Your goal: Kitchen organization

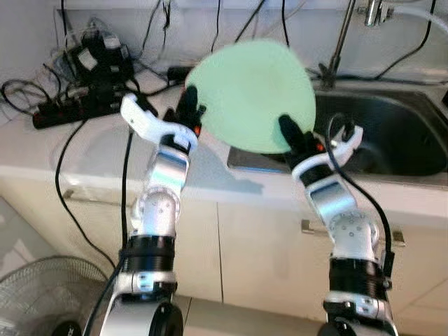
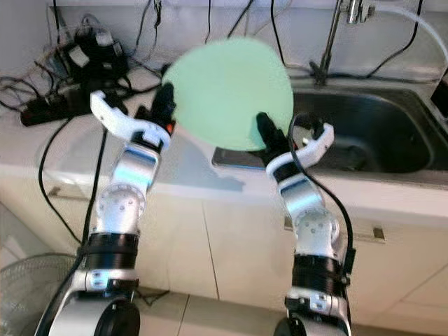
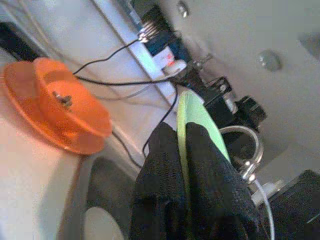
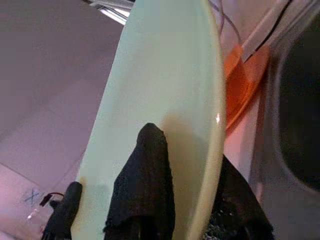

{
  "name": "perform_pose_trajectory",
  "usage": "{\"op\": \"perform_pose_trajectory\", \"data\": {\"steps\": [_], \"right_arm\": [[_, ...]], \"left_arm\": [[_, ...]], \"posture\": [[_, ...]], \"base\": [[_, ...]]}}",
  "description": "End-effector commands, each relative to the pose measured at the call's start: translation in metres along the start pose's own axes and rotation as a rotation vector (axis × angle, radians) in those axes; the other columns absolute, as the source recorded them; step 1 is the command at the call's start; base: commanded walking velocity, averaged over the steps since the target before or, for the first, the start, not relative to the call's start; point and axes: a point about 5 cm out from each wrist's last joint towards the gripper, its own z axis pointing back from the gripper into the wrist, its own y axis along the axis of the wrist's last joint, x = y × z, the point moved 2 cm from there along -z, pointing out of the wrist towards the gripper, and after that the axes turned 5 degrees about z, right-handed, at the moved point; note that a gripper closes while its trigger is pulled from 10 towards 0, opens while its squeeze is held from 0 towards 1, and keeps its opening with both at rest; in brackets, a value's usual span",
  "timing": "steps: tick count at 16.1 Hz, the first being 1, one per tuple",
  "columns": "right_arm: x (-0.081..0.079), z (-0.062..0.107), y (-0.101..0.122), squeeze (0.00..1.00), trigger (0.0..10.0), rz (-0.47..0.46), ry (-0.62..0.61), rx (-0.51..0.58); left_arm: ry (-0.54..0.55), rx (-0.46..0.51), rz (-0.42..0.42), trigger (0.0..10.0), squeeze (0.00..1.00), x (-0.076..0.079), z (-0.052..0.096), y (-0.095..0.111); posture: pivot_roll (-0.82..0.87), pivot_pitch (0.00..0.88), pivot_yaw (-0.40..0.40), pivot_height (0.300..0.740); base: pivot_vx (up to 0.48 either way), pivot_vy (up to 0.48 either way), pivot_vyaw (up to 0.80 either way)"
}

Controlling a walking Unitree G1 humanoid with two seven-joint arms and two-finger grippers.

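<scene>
A round pale green plate (image 1: pixel 250 94) is held up in the air between both arms, tilted so its flat face turns toward the camera, above the desk (image 1: pixel 84 150) edge just left of the dark steel sink (image 1: pixel 392 133). The left tool (image 1: pixel 187 112) grips the plate's left rim, its two black fingers closed on either side of the thin edge, as the left wrist view confirms. The right tool (image 1: pixel 292 136) pinches the lower right rim the same way, one finger lying across the plate's face and one behind. Both forearms rise steeply from below, elbows bent, wrists angled inward toward each other. The sink lies to the right of the plate and closer to the right arm, so a move there would likely lean on that arm. An orange dish (image 3: pixel 60 112) rests on the desk beyond. A power strip with tangled cables (image 1: pixel 77 105) sits at far left.
</scene>
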Motion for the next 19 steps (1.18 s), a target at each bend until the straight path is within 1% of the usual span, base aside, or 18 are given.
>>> {"op": "perform_pose_trajectory", "data": {"steps": [1,2,5,6,7,8,9,10,11,13,19], "right_arm": [[-0.005,-0.002,0.0,0.0,0.0,0.005,0.009,-0.001],[-0.005,-0.002,0.002,0.0,0.0,-0.006,0.008,0.01],[-0.006,-0.002,0.003,0.0,0.0,-0.019,0.01,0.018],[-0.006,-0.003,0.004,0.0,0.0,-0.03,0.009,0.026],[-0.006,-0.003,0.004,0.0,0.0,-0.031,0.009,0.027],[-0.006,-0.003,0.005,0.0,0.0,-0.03,0.01,0.027],[-0.006,-0.003,0.005,0.0,0.0,-0.028,0.009,0.028],[-0.005,-0.003,0.005,0.0,0.0,-0.029,0.006,0.028],[-0.005,-0.003,0.005,0.0,0.0,-0.029,0.006,0.027],[-0.005,-0.002,0.004,0.0,0.0,-0.032,0.004,0.026],[-0.007,-0.003,0.008,0.0,0.0,-0.084,0.009,0.06]], "left_arm": [[-0.06,-0.057,0.044,0.0,0.0,0.023,-0.003,-0.025],[-0.053,-0.068,0.019,0.0,0.0,0.021,-0.003,-0.027],[-0.046,-0.078,-0.004,0.0,0.0,0.018,-0.003,-0.029],[-0.049,-0.088,-0.023,2.7,0.0,0.018,-0.002,-0.031],[-0.047,-0.092,-0.03,4.3,0.18,0.017,-0.001,-0.031],[-0.039,-0.102,-0.047,10.0,0.24,0.015,0.0,-0.033],[-0.024,-0.104,-0.073,10.0,0.0,0.013,0.0,-0.034],[-0.001,-0.106,-0.117,10.0,0.0,0.009,0.0,-0.035],[-0.009,-0.112,-0.124,10.0,1.0,0.009,0.0,-0.036],[-0.026,-0.123,-0.133,10.0,1.0,0.011,0.001,-0.037],[-0.054,-0.123,-0.089,10.0,1.0,0.016,0.003,-0.04]], "posture": [[0.02,0.0,0.095,0.74],[0.02,0.0,0.095,0.74],[0.02,0.0,0.095,0.74],[0.02,0.0,0.095,0.74],[0.02,0.0,0.095,0.74],[0.02,0.0,0.097,0.74],[0.02,0.0,0.096,0.74],[0.02,0.0,0.096,0.74],[0.02,0.0,0.096,0.74],[0.02,0.0,0.095,0.74],[0.02,0.0,0.094,0.74]], "base": [[0.0,0.0,0.0],[0.0,0.0,0.0],[0.0,0.0,0.0],[0.0,0.0,0.0],[0.0,0.0,0.0],[0.0,0.0,0.0],[0.0,0.0,0.0],[0.0,0.0,0.0],[0.0,0.0,0.0],[0.0,0.0,0.0],[0.0,0.0,0.0]]}}
